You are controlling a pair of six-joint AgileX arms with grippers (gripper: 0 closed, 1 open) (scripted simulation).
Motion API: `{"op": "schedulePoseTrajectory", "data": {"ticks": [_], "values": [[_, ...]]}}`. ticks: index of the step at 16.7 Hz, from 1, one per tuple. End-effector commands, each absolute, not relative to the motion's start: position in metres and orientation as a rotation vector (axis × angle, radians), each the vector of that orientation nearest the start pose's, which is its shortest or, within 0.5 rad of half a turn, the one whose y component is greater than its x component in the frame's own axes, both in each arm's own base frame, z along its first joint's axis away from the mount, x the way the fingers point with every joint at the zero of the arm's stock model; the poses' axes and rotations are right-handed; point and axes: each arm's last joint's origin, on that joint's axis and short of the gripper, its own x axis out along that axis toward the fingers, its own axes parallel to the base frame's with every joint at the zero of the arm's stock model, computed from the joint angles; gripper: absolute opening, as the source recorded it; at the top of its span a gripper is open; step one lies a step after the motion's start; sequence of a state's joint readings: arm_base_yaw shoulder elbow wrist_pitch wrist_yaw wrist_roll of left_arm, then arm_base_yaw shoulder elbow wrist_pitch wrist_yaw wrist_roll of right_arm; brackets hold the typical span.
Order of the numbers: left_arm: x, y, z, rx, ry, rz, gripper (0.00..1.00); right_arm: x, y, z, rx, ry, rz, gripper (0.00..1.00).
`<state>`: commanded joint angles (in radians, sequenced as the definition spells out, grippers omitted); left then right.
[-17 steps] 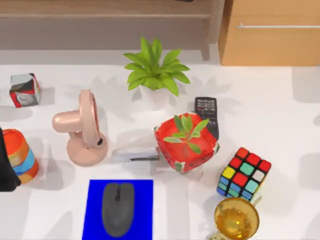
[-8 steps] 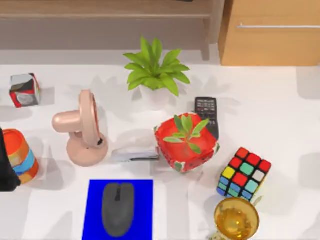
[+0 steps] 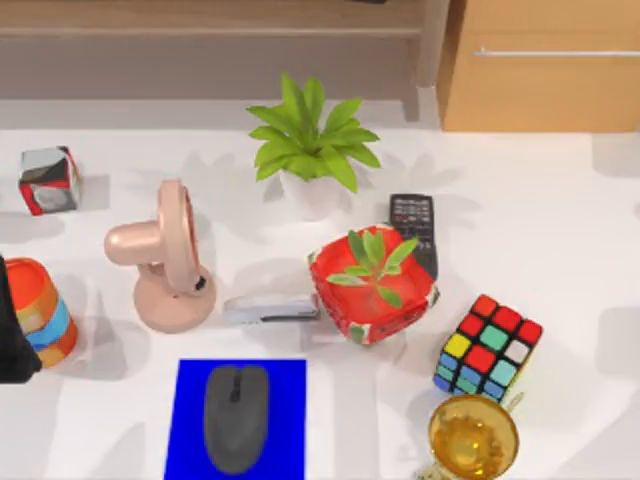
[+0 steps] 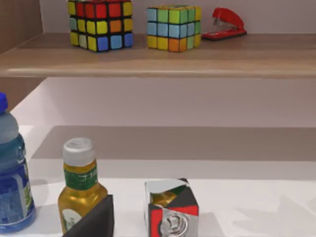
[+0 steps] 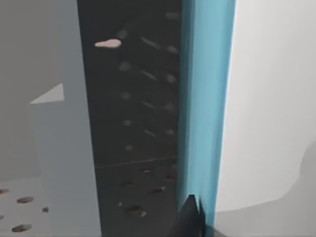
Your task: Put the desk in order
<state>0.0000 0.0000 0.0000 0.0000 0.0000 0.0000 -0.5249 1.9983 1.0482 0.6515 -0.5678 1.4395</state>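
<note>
The desk (image 3: pixel 560 210) spreads white beneath us, crowded through its middle and left; the shelf (image 4: pixel 197 54) runs along its far edge. Our left arm (image 3: pixel 12 335) sits at the left edge beside the striped cup (image 3: pixel 42 310) (we cannot tell how its fingers stand). We judge the silver stapler (image 3: pixel 270 308), wedged between fan (image 3: pixel 165 255) and red planter (image 3: pixel 372 290), wants a straight-down approach to avoid both. No label is legible to us.
</note>
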Motion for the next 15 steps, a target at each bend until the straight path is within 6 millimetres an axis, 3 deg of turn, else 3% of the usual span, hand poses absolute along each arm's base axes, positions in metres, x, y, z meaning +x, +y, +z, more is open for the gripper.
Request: {"op": "schedulePoseTrajectory", "data": {"ticks": [2,15], "values": [[0.1057,-0.0012,0.1600,0.000,0.000,0.000,1.00,0.3697,-0.1910,0.1473,1.574,0.265,-0.139,0.00],[0.1057,-0.0012,0.1600,0.000,0.000,0.000,1.00,0.3697,-0.1910,0.1473,1.574,0.265,-0.139,0.98]]}}
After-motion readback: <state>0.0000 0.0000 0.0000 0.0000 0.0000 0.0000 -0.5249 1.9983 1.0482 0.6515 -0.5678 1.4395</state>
